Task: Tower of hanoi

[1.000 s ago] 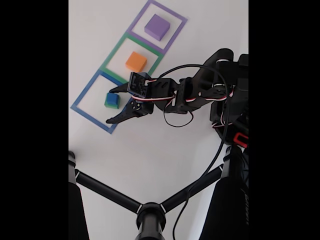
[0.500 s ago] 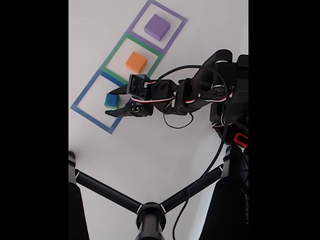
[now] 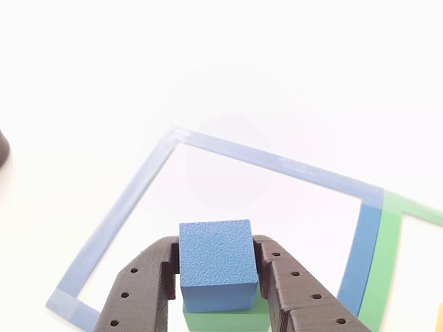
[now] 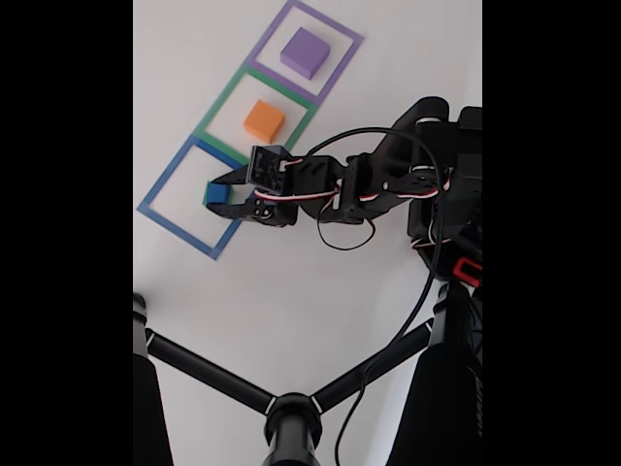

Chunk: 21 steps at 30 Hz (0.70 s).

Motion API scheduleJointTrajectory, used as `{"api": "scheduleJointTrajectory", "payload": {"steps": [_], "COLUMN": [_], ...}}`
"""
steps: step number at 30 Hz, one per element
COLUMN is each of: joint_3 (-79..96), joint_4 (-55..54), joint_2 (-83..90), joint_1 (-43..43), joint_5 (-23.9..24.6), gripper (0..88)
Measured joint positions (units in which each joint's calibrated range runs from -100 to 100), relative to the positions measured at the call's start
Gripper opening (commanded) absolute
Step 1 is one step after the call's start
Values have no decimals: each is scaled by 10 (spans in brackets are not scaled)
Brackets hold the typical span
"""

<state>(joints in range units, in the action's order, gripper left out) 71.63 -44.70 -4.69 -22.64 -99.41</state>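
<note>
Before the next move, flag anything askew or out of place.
Nothing stands out. The blue cube sits square on the green block inside the blue outline, between the gripper fingers. The orange block and purple block lie within their outlines.

Count on the white table (image 4: 291, 311): four blocks, one each of blue (image 3: 217, 264), green (image 3: 228, 319), orange (image 4: 264, 119) and purple (image 4: 305, 51); three flat square outlines, one blue (image 4: 167, 215), one green (image 4: 221, 102), one purple (image 4: 342, 68); one arm with one gripper (image 4: 229, 197).

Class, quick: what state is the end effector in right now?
End effector: closed on the blue cube, which sits on the green block.
</note>
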Motion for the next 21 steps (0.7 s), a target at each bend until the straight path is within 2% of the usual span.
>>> {"api": "scheduleJointTrajectory", "payload": {"steps": [13,17,21], "joint_3": [0,-1,-16], "joint_4": [9,64,174], "joint_2": [12,66,149], "joint_1": [-6,-13,-15], "joint_5": [0,0,0], "gripper": [40,42,42]}}
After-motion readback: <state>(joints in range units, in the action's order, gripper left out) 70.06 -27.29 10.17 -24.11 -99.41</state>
